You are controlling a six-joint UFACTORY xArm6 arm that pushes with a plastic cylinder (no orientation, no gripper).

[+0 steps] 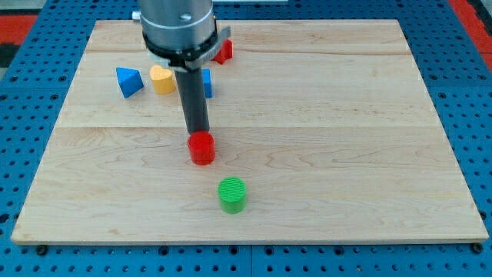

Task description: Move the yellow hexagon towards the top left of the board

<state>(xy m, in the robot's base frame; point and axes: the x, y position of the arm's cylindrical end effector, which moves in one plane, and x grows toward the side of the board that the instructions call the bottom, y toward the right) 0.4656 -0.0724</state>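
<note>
camera view is centred on the dark rod, which has no jaws to spread or press together and is holding nothing. my tip [200,131] is seen at the top edge of the red cylinder [201,148], apparently touching it, though contact cannot be confirmed from this angle. the green cylinder [232,194] is found below and slightly to the view's right of the red one, apart from it. the yellow hexagon [161,79] is placed up and to the view's left of the tip, just beside the blue triangle [128,81]. another blue block [207,83] is partly hidden behind the rod, and a red block [224,51] is partly hidden near the top of the wooden board [346,138].
</note>
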